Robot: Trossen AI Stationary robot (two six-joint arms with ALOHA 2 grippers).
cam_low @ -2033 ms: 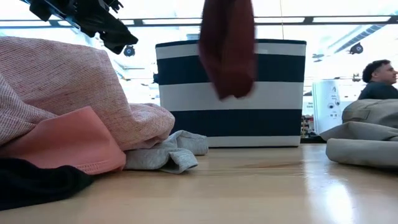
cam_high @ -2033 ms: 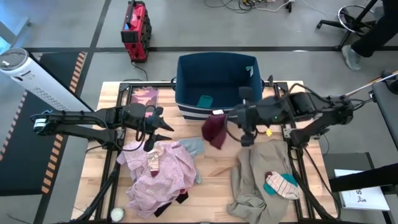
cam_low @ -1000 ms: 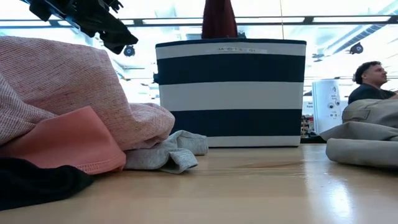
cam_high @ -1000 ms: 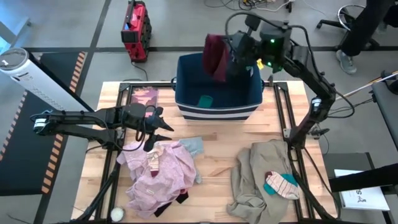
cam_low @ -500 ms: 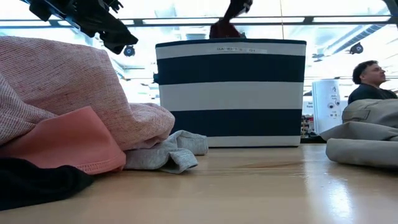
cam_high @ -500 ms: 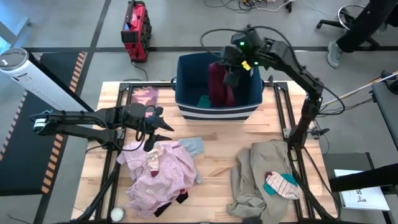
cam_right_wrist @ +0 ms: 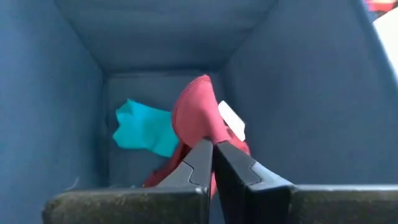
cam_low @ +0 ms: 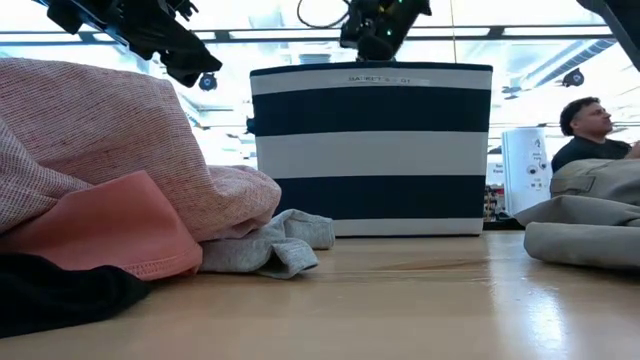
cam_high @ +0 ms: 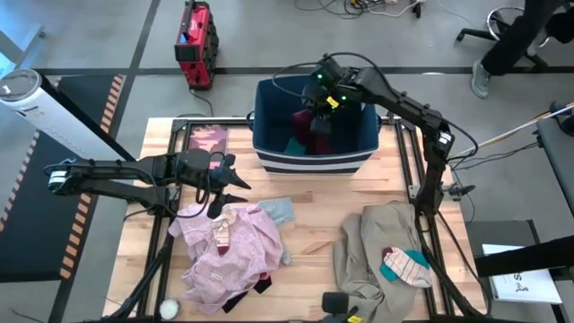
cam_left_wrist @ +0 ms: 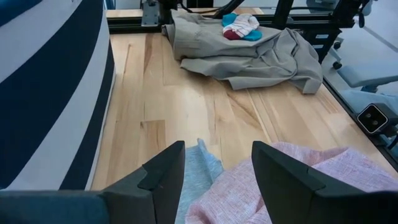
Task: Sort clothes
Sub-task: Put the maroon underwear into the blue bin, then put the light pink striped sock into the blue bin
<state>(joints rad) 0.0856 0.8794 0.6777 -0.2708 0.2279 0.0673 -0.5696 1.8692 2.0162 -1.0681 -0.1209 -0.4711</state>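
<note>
From the high view I see my right arm stretched from its base at the right edge of the table up and leftward, bent at the elbow, with the right gripper (cam_high: 321, 115) dipped into the mouth of the navy striped bin (cam_high: 269, 135) at the upper centre of the frame. In the right wrist view its fingers (cam_right_wrist: 200, 163) are pinched together on the maroon piece (cam_right_wrist: 198, 115), which hangs down inside the bin, with the teal piece (cam_right_wrist: 142, 129) lying just beside it on the bin floor. In the low view only the wrist shows, above the bin's top rim at the top centre of the frame.

My left arm is held well up and nearly level across the left half of the table, reaching rightward. The left gripper (cam_high: 235, 188) hovers well above the upper edge of the pale pink shirt (cam_high: 235, 251) in the lower left. In the left wrist view its fingers (cam_left_wrist: 165, 171) stand partly apart with nothing between them, over the light blue-grey piece (cam_left_wrist: 200, 174) and the pink fabric.

The khaki-beige garment (cam_high: 377, 238) lies crumpled at the lower right of the table, with the striped sock (cam_high: 405, 266) resting on top of it. A dark pink-printed book (cam_high: 208, 139) lies flat at the upper left of the table, beside the bin.
</note>
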